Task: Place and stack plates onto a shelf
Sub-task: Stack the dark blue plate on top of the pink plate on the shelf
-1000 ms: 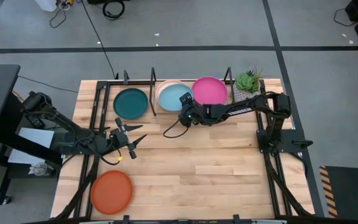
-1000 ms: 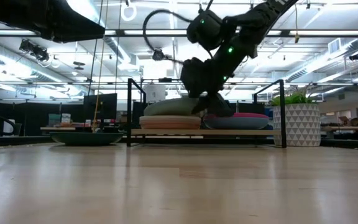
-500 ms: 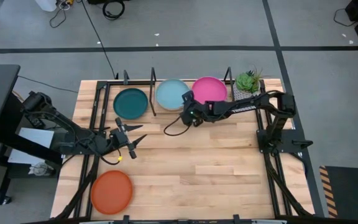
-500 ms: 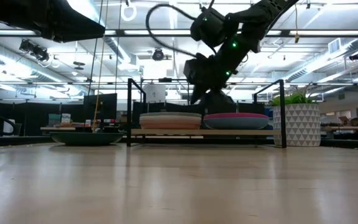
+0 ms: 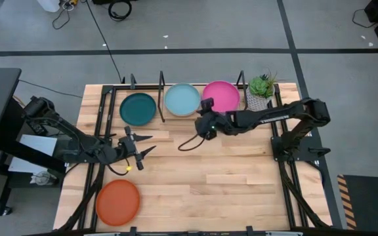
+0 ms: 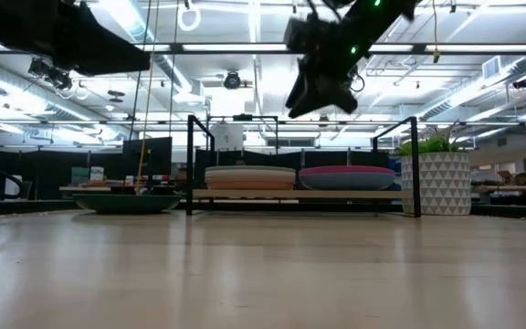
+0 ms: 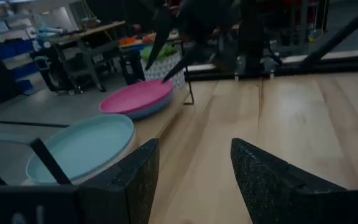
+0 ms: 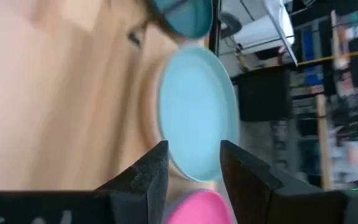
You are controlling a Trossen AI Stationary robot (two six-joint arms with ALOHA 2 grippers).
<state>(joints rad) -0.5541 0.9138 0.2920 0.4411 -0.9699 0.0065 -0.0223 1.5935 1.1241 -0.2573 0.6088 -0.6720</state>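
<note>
The black rod shelf (image 5: 163, 86) stands along the table's far edge. A dark teal plate (image 5: 138, 108) lies on the table to its left. A light teal plate (image 5: 182, 99) tops the middle stack (image 6: 249, 176), and a magenta plate (image 5: 221, 96) tops the right stack (image 6: 347, 174) over a blue one. An orange plate (image 5: 118, 202) lies flat near the table's near left corner. My right gripper (image 5: 205, 113) hangs open above and just in front of the shelf (image 6: 322, 87), its fingers (image 8: 151, 171) pointing at the light teal plate (image 8: 197, 112). My left gripper (image 5: 138, 145) waits open over the table's left part.
A small green plant in a white patterned pot (image 5: 261, 88) stands at the shelf's right end, close to the magenta plate. A cable loop (image 5: 189, 141) hangs from my right arm. Bare wood spreads across the table's middle and near right part.
The light teal plate, tilted in my right gripper a second ago, has settled flat on the middle stack. My right gripper has let it go and risen well above the shelf.
</note>
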